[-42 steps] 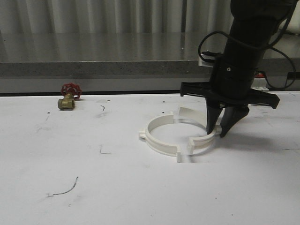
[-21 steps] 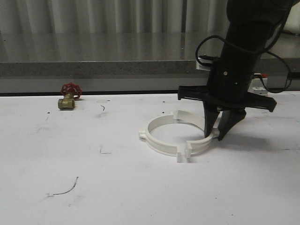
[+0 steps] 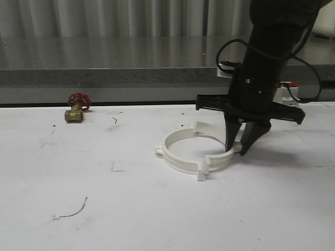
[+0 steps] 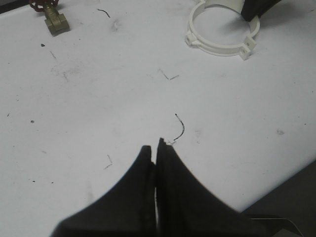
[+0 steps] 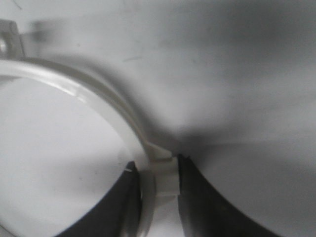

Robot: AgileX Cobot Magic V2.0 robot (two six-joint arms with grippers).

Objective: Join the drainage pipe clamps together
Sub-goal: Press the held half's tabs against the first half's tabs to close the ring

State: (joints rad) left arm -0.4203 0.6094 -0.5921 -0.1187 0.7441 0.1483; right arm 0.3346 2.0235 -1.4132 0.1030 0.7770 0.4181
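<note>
Fingers [image 3: 231,142] of vertical right arm astride right clamp half [image 3: 229,155]

Two white clamp halves [image 3: 180,151] [image 3: 222,149], one brass valve [image 3: 76,108], two end effectors [image 3: 238,150] [image 4: 156,150]

No text, label or number can be read anywhere.

Left gripper [image 4: 156,148]: black fingers [image 4: 140,173] pressed together, nothing between them, poised above the white, scuffed table [image 4: 98,98]. Clamps [image 4: 222,29] lie flat on the table, well apart from the gripper, forming a ring, partly covered by a dark object. Brass valve [image 4: 54,19] with red handwheel sits well apart from the clamps.
</note>
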